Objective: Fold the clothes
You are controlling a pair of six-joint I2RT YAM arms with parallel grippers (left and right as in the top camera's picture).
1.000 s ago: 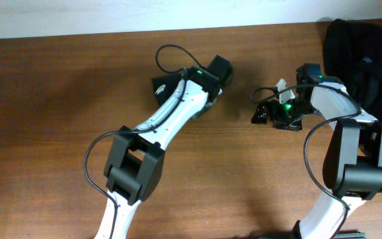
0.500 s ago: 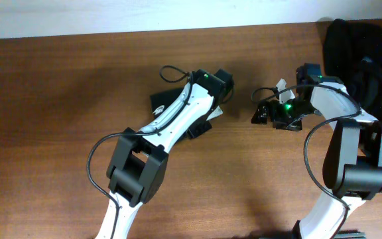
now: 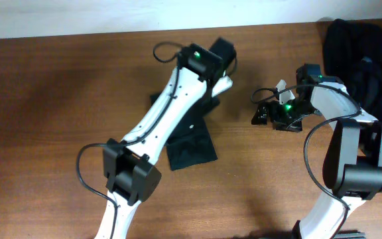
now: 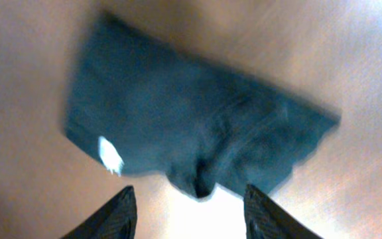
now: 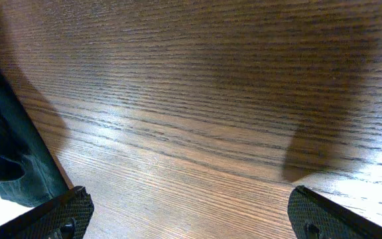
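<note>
A folded black garment lies flat on the table, partly under my left arm. The left wrist view looks down on this garment, which bears a small white logo. My left gripper hangs above its far end, open, with nothing between the fingers. More black clothes are heaped at the table's far right corner. My right gripper is wide open over bare wood, just left of that heap. A strip of dark cloth shows at the left edge of the right wrist view.
The brown wooden table runs to a pale wall along its far edge. The right arm's base stands at the right, in front of the heap. Both arms trail black cables.
My left gripper has gone from shut to open and let the garment go. The garment now lies spread lower on the table, and the left arm has stretched out above it. The right arm has not moved.
</note>
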